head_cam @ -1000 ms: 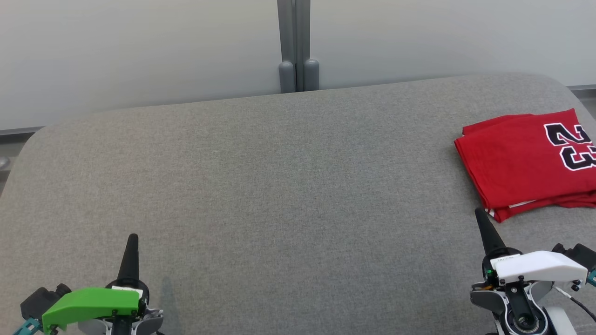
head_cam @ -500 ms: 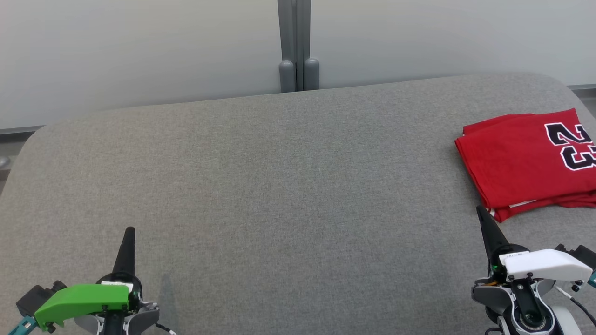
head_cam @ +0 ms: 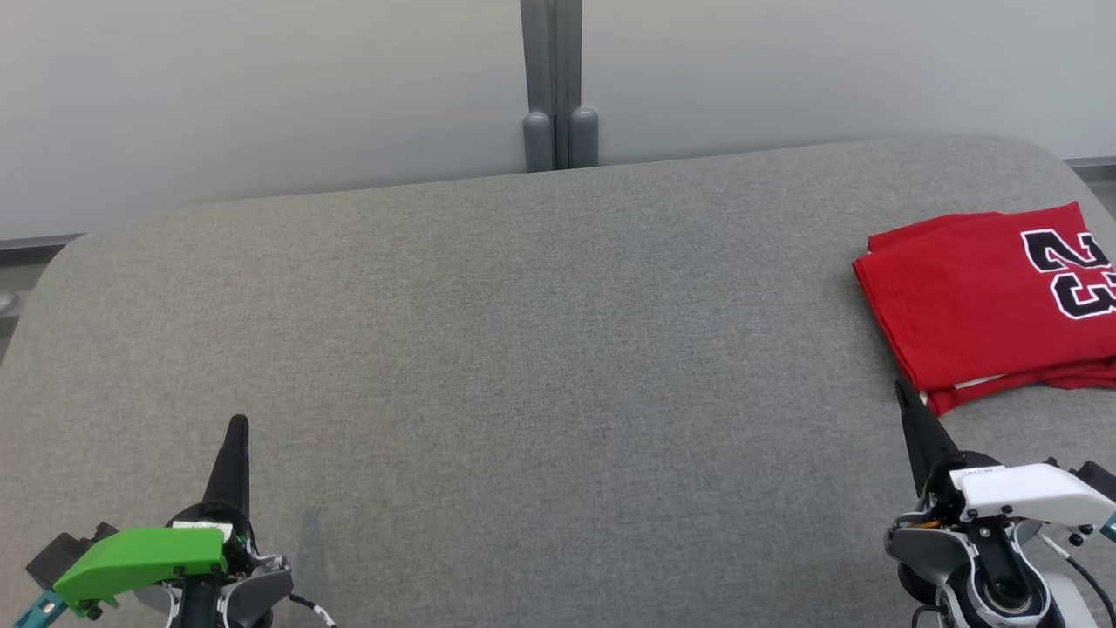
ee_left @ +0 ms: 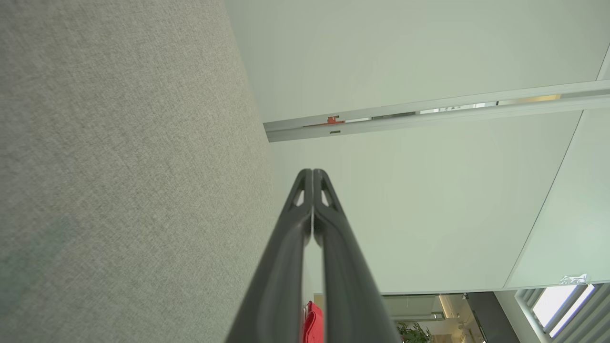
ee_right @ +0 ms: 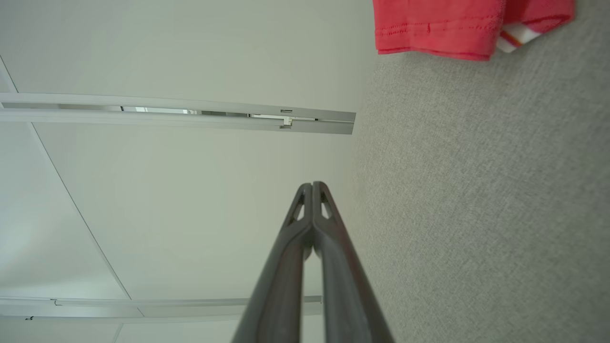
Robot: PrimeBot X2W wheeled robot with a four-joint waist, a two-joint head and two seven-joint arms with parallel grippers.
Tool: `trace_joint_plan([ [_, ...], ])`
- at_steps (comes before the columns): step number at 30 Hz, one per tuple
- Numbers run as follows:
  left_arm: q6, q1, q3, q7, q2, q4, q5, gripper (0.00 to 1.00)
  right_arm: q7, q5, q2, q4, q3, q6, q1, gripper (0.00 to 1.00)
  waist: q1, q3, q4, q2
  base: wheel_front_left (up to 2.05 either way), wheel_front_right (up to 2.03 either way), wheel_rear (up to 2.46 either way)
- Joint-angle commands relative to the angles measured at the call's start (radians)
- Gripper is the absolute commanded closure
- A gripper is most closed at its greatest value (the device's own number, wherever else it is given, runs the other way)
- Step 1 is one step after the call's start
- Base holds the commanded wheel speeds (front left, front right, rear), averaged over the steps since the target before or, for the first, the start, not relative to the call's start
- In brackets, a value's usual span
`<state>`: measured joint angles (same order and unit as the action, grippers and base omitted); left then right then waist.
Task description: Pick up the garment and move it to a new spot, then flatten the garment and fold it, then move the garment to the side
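Observation:
The garment [head_cam: 976, 301] is a red jersey with black-and-white numbers, folded into a neat rectangle at the right edge of the grey table [head_cam: 523, 349]. Its red hem and a white trim corner show as the garment [ee_right: 438, 28] at the top of the right wrist view. My right gripper [head_cam: 900, 388] is shut and empty, its tip just short of the garment's near corner. My left gripper [head_cam: 237, 425] is shut and empty at the lower left, far from the garment. Both pairs of fingers press together in the wrist views, left gripper [ee_left: 312, 171] and right gripper [ee_right: 312, 184].
A pale wall panel with a grey vertical post [head_cam: 558, 87] runs behind the table's far edge. The table's rounded corners sit at far left and far right.
Both arms have moved just a little up in the head view, the left one slightly leftward. The garment has stayed where it lies.

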<state>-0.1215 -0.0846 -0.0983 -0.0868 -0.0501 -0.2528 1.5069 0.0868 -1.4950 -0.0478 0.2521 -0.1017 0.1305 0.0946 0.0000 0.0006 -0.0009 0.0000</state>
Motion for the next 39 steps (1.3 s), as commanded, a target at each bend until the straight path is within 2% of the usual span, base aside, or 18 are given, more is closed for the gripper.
trace_joint_plan([
  [1,-0.005,-0.023,-0.006,-0.006,-0.001,0.007,0.020,1.00,0.006,-0.022,-0.004,-0.008,-0.004,0.000,0.016,1.00,0.0000,0.000,0.000,0.0000,0.00,0.00,0.00],
  [16,-0.013,-0.032,-0.019,-0.032,0.000,0.009,0.111,1.00,0.031,-0.124,-0.004,-0.010,-0.015,0.000,0.017,1.00,0.0000,0.003,0.001,0.0000,0.00,0.00,0.00],
  [39,-0.012,-0.030,-0.019,-0.031,0.000,0.009,0.107,1.00,0.030,-0.121,-0.004,-0.010,-0.014,0.000,0.017,1.00,0.0000,0.003,0.001,0.0000,0.00,0.00,0.00],
])
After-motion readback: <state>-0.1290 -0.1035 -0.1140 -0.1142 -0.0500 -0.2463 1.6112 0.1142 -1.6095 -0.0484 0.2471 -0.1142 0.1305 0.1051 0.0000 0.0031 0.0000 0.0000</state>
